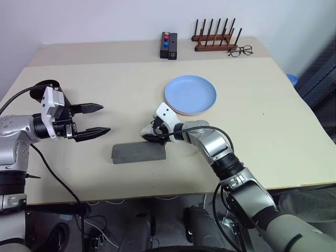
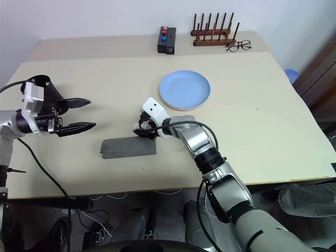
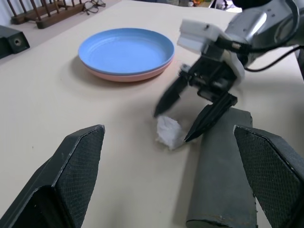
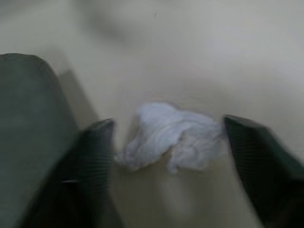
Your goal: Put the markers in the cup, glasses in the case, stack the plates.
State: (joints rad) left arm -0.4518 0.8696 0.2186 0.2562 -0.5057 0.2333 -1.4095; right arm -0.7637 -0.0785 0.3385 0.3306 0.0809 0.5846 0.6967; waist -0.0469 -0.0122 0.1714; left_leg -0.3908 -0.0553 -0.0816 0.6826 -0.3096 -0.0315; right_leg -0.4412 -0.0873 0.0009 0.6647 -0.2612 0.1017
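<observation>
I am bracketing a crumpled white tissue (image 3: 169, 132) with the half-open right claw (image 3: 191, 118), nothing gripped, at 12 o'clock of the case (image 1: 138, 153). Plates (image 1: 190, 94) already stacked. Left claw (image 1: 97, 119) gaping, empty. Next: close.

There are no words, numbers, labels or signs to read in these pictures.
</observation>
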